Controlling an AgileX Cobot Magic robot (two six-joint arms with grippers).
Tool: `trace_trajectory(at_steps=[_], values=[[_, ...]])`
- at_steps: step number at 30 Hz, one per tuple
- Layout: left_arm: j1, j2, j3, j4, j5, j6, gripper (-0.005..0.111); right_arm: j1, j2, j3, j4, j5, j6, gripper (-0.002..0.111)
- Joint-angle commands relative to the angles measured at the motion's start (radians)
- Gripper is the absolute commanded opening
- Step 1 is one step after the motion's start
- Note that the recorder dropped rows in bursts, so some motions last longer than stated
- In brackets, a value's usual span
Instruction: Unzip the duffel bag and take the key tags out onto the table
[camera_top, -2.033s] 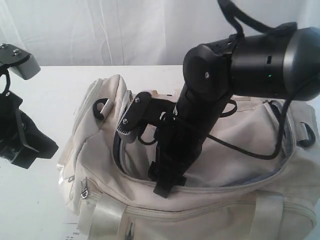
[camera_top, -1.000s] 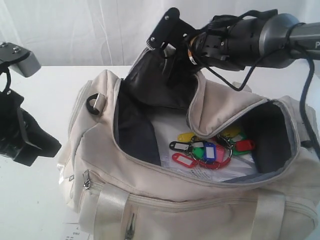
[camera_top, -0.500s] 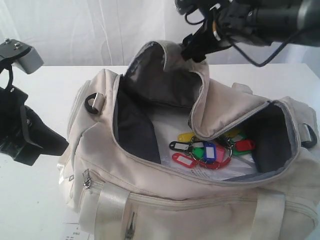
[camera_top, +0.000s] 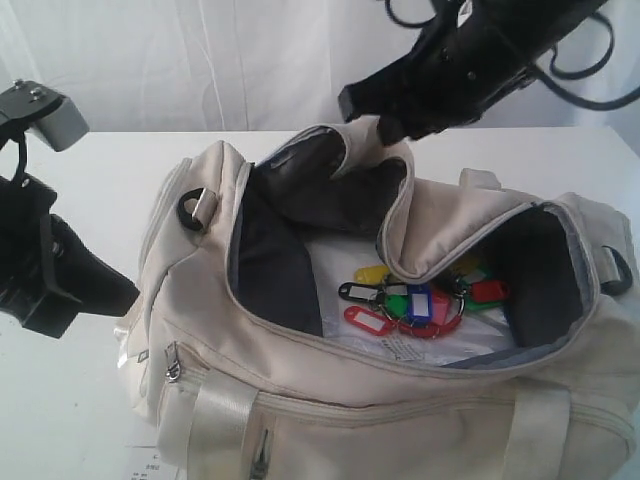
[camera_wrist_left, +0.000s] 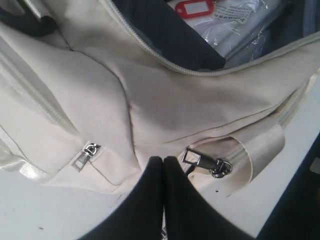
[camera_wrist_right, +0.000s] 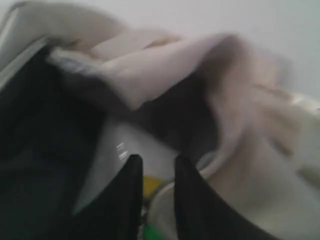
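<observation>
Upper right, right gripper (camera_top: 372, 110): slightly spread, empty.
Left gripper (camera_wrist_left: 163, 162): pressed together.
Duffel bag flap (camera_top: 450, 215): could flop over key tags (camera_top: 410, 300), blocking the grab.

Right wrist view blurred; duffel bag (camera_top: 330, 390) cropped below; key tags (camera_top: 412, 304) part-hidden.

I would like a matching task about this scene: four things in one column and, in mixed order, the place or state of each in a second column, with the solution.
Column 1
1. cream fabric duffel bag
2. bunch of coloured plastic key tags
3. left pincer
4. right pincer

Column 2
A. shut, in the air beside the bag
B. unzipped, lying on the white flat tabletop
C. jaws apart, above the bag's opening
D. inside the bag

Pairs: 1-B, 2-D, 3-A, 4-C
</observation>
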Motion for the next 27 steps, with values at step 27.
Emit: trace_trajectory(at_steps=[27], values=[[0.000, -0.008, 0.006, -0.029, 0.033, 0.022, 0.000, -0.003, 0.238, -0.003, -1.066, -0.139, 0.579, 0.000]])
